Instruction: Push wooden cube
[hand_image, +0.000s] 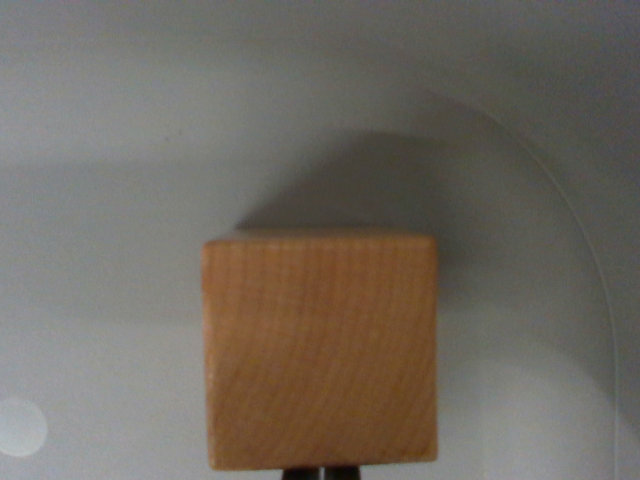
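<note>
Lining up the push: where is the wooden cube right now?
In the wrist view the wooden cube sits bottom centre on the pale surface, directly above the dark end effector tips at the frame's lower edge.

You barely get any robot in this wrist shot, honestly. All you've got is the dark, near-black two-tipped gripper (322, 473) peeking in at the very bottom edge, just a thin sliver of it. You can make out two short dark stubs side by side with a thin pale seam running between them. Finish looks matte, maybe slightly brownish-black, but it's too blurry to pick out screws, cables or markings.
</note>
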